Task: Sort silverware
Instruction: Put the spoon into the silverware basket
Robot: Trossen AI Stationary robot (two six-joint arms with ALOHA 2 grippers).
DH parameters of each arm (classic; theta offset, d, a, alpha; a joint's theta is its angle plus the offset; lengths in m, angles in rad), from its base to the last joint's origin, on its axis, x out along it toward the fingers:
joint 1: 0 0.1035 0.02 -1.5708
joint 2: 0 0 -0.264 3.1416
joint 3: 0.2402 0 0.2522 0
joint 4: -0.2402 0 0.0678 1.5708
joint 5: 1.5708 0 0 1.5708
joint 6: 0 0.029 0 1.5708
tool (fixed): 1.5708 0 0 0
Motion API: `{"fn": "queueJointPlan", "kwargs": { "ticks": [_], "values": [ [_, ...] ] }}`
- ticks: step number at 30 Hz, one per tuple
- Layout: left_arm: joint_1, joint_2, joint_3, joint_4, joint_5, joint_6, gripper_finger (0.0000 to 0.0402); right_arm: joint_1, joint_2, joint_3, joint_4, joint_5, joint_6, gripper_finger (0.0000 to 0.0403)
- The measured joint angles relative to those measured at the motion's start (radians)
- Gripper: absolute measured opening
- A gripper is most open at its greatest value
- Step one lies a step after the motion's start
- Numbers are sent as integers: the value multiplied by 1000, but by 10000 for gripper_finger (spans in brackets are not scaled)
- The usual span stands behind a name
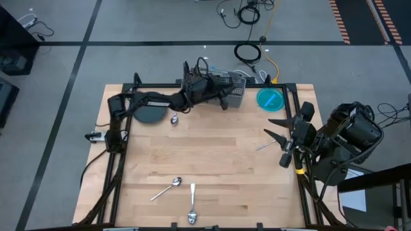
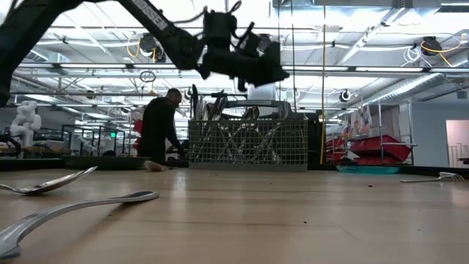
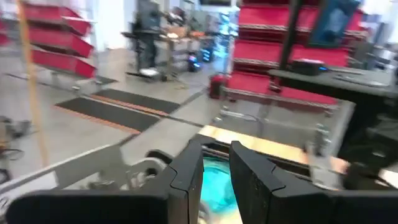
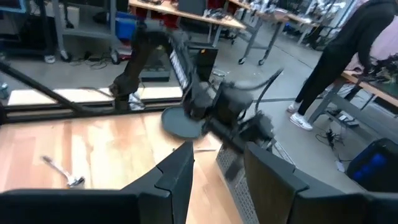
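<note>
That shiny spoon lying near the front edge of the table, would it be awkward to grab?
Probably. The spoon lies flat on the bare table, leaving little to grip. Its polished metal looks slippery, so it may skid when nudged. It looks rigid, unlikely to bend.

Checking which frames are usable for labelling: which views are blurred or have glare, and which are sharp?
High view: evenly lit and sharp, spoon near the front edge crisp. Low view: bright ceiling lights behind leave the left arm nearly a silhouette above the wire-mesh caddy; nearest spoon soft. Left wrist view: motion-blurred throughout. Right wrist view: left arm smeared, table fairly clear.
</note>
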Motion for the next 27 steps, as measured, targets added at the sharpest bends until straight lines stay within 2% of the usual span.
{"fn": "queueJointPlan", "kwargs": {
  "ticks": [3, 6, 10, 13, 16, 18, 20, 23, 27],
  "values": [
    [2, -72, 0, -74, 76, -26, 87, 0, 0, 0, -10, -42, 11, 130],
    [3, -162, 0, -183, 226, -70, 87, 0, 6, 0, -10, -50, 26, 130],
    [2, -312, 0, -277, 542, -191, 87, -4, 27, -24, -10, -78, 40, 130],
    [2, -445, 0, -308, 787, -299, 86, -21, 31, -102, 9, -82, 80, 130],
    [-5, -593, 0, -365, 933, -389, 86, -49, 31, -201, 107, -58, 102, 130],
    [-19, -698, 0, -407, 945, -411, 86, -82, 31, -267, 239, -50, 86, 130],
    [-39, -809, 0, -428, 944, -412, 86, -126, 30, -333, 423, -92, 26, 130],
    [-71, -961, 0, -441, 913, -411, 86, -204, 31, -452, 744, -278, -129, 130],
    [-107, -1120, 0, -522, 775, -347, 86, -307, 60, -597, 1202, -489, -345, 130]
  ]
}}
